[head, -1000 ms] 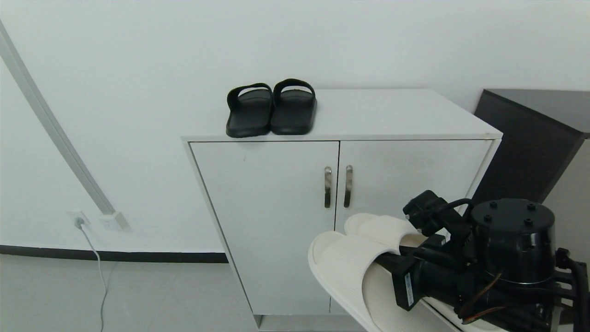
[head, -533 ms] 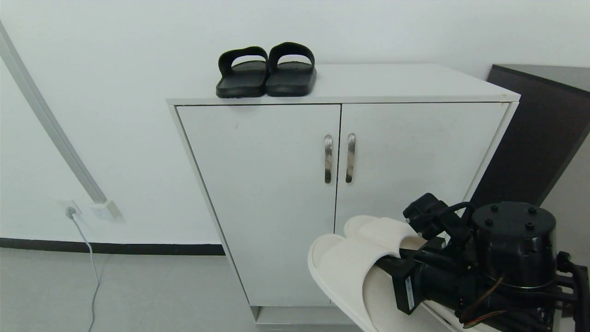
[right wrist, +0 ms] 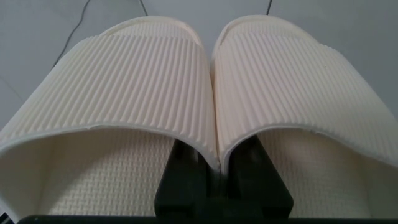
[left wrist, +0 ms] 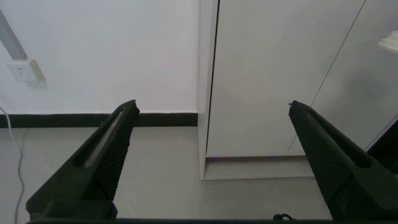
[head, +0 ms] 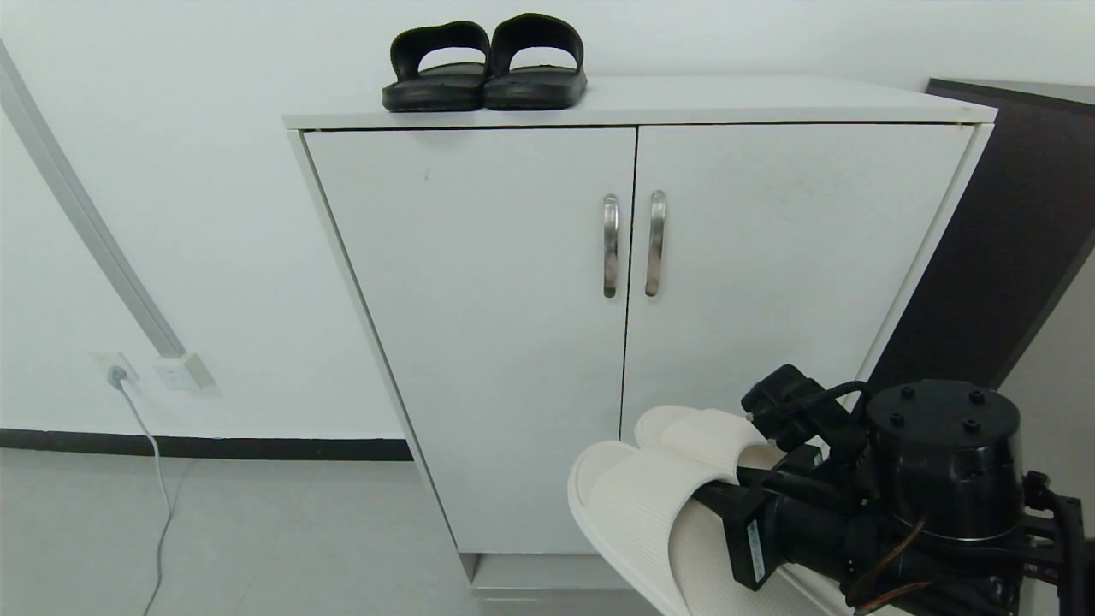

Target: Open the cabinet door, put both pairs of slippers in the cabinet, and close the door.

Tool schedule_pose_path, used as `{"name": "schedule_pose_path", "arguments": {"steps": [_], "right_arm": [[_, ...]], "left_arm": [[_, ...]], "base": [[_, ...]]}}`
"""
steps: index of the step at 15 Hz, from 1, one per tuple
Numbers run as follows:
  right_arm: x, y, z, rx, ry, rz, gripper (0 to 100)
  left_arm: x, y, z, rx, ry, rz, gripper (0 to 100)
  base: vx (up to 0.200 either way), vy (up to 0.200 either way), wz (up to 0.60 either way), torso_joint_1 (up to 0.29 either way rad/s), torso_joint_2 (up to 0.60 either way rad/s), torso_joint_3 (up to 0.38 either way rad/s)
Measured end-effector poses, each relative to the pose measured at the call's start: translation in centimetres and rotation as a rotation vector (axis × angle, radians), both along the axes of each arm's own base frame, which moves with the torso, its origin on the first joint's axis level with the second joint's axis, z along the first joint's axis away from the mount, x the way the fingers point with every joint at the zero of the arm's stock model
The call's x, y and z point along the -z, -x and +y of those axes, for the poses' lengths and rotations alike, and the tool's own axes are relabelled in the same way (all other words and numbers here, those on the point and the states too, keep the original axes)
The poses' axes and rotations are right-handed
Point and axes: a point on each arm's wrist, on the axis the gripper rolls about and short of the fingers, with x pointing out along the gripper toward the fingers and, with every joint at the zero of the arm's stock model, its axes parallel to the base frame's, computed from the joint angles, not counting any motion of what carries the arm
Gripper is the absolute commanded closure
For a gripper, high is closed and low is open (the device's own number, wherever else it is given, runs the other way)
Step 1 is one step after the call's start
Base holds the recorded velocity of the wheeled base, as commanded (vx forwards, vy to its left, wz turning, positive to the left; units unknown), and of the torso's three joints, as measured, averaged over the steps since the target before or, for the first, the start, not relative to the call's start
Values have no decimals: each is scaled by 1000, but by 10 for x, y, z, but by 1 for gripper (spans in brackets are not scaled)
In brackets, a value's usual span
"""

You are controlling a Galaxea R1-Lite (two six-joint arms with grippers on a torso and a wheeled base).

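Note:
A white cabinet (head: 479, 299) stands against the wall with both doors shut, and two metal handles (head: 610, 245) meet at its middle seam. On its top, towards the left, a pair of black slippers (head: 485, 64) lies side by side. Low at the right, in front of the right door, my right gripper (head: 727, 492) is shut on a pair of cream ribbed slippers (head: 650, 505), pinching their inner straps (right wrist: 214, 134) together. My left gripper (left wrist: 211, 109) is open and holds nothing, down near the floor before the cabinet's left corner (left wrist: 208, 124).
A dark cabinet (head: 1009, 239) stands right beside the white one. On the wall to the left are a slanted conduit (head: 77, 214) and a socket (head: 115, 376) with a cable running down to the grey floor (head: 257, 530).
The whole head view has shifted: the cabinet now sits higher and larger in the picture, so the camera moved. My right gripper still holds the cream slippers the same way.

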Motion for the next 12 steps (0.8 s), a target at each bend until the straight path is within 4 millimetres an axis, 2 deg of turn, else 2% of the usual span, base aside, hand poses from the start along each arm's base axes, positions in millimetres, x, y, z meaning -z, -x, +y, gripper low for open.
{"name": "schedule_pose_path", "arguments": {"steps": [7, 8, 10, 12], "right_arm": [[2, 2, -1, -14, 25, -12, 100], [2, 2, -1, -21, 26, -33, 100], [1, 4, -1, -32, 5, -58, 100], [4, 8, -2, -61, -2, -57, 100]], "left_arm": [[-1, 0, 0, -16, -14, -2, 0], [-6, 1, 0, -15, -23, -15, 0], [-35, 6, 0, 3, -2, -70, 0], [-68, 0, 0, 77, 17, -51, 0]], "base": [[0, 0, 0, 0, 0, 0], [0, 0, 0, 0, 0, 0], [0, 0, 0, 0, 0, 0], [0, 0, 0, 0, 0, 0]]}}
